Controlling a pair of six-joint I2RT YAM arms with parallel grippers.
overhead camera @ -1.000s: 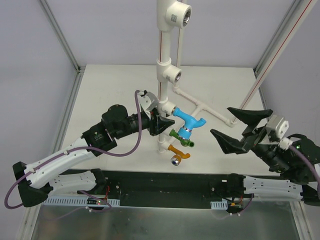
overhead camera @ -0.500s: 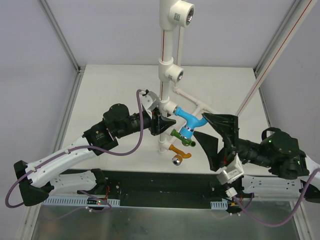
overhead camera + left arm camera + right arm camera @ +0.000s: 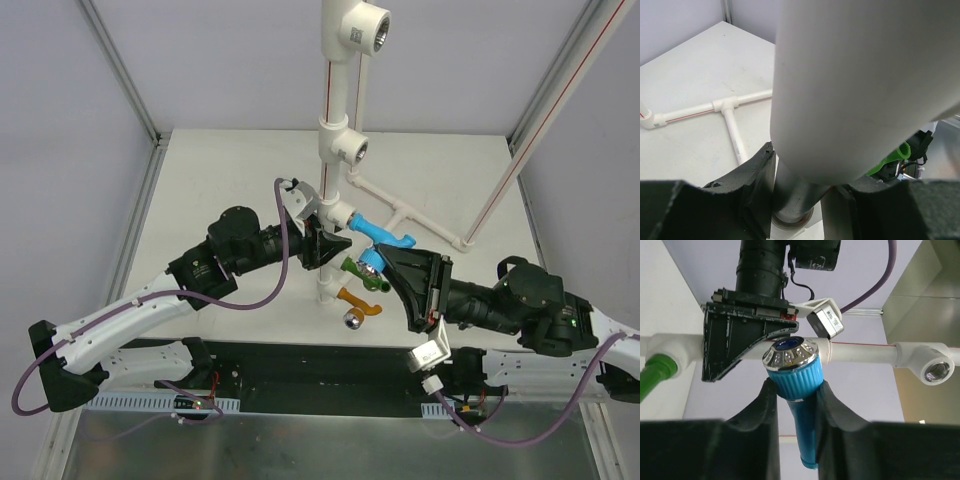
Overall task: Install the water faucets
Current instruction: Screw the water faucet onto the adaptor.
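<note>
A white upright pipe [image 3: 335, 110] carries three water faucets: light blue [image 3: 378, 231], green [image 3: 358, 270] and orange [image 3: 354, 299]. My left gripper [image 3: 325, 245] is shut on the pipe [image 3: 795, 192], a finger on each side just below a tee. My right gripper [image 3: 390, 275] is shut on the blue faucet; in the right wrist view its ribbed body [image 3: 794, 377] sits between the fingers [image 3: 765, 405] with the shiny metal end [image 3: 789, 352] sticking out past them. The green faucet [image 3: 652, 372] shows at the left edge there and also in the left wrist view [image 3: 892, 155].
A T-shaped pipe lies on the table behind the upright pipe. A long red-striped pipe [image 3: 520, 150] leans at the right. Open tee sockets [image 3: 352, 152] face right higher up the pipe. Grey walls enclose the table.
My right arm swung in from the right side to the blue faucet and its jaws closed on it. The left gripper stayed on the pipe.
</note>
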